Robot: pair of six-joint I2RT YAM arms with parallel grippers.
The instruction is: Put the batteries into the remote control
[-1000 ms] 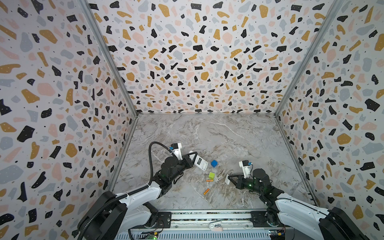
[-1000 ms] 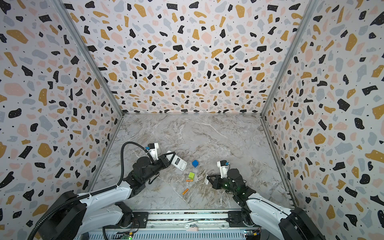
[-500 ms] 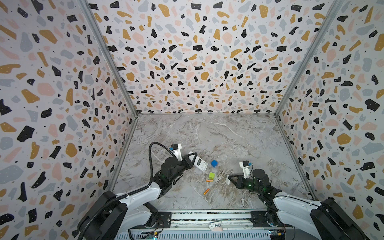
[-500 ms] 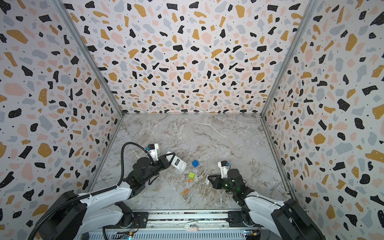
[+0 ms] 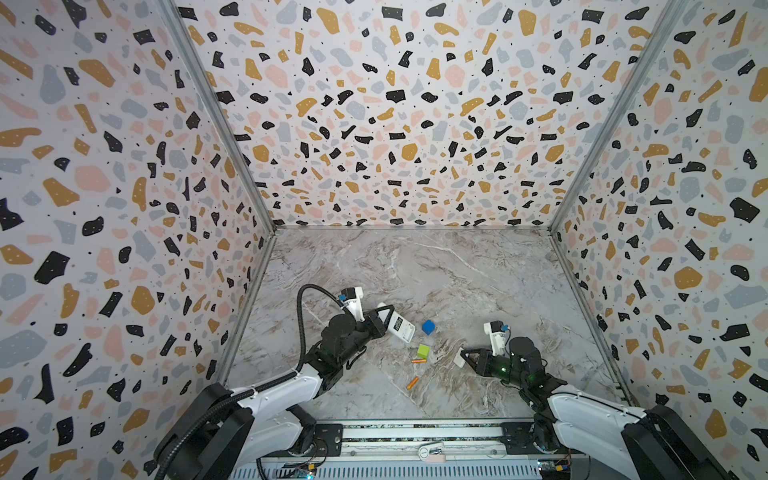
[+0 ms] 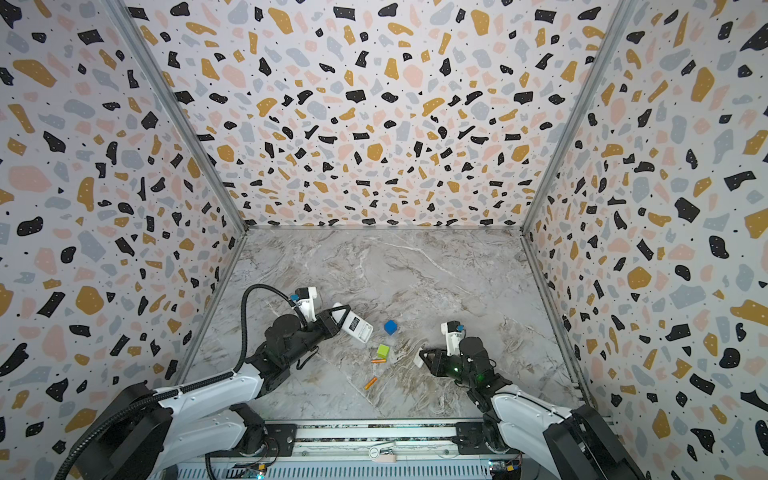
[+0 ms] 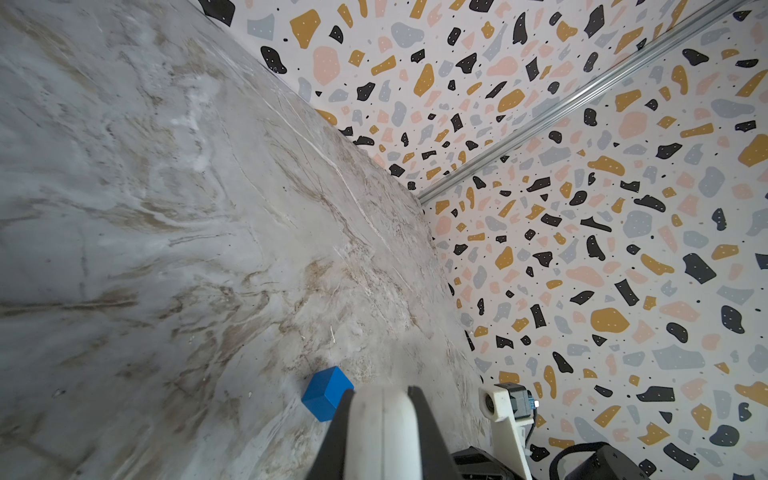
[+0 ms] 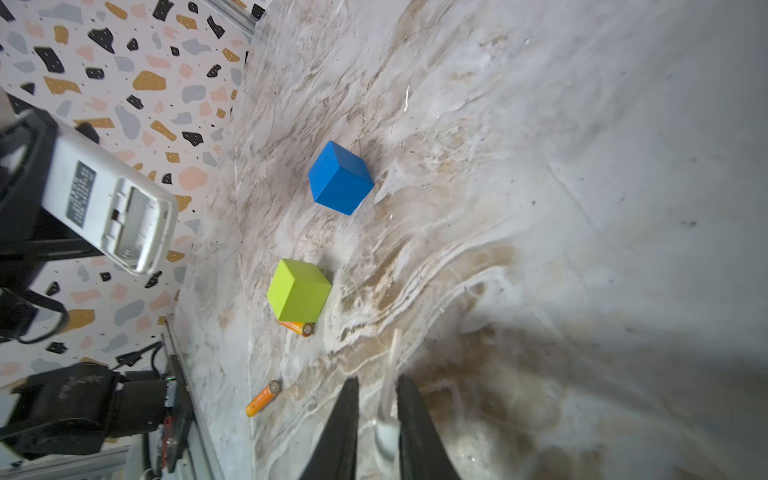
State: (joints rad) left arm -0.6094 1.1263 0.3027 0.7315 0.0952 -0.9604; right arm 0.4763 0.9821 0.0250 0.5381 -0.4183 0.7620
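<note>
My left gripper [image 5: 384,316] is shut on the remote control [image 5: 398,327] and holds it above the floor. Its white back faces up, and the battery bay [image 8: 133,226] is open and bare. In the left wrist view the remote's white end [image 7: 388,432] fills the gap between the fingers. Two orange batteries lie on the marble floor, one [image 5: 419,361] against the green cube and one [image 5: 412,382] nearer the front rail. My right gripper [image 5: 463,356] hangs low to their right. Its jaws stand slightly apart around a thin white square piece [image 8: 390,374] set on edge.
A blue cube [image 5: 428,327] sits just right of the remote. A green cube [image 5: 423,351] lies below it and half hides one battery [image 8: 300,328]. Speckled walls close in the marble floor [image 5: 457,270] on three sides. A metal rail [image 5: 415,432] runs along the front.
The right gripper's jaws have eased apart a little around the white piece. The right arm has moved slightly right with the piece; the left arm and the remote stay where they were.
</note>
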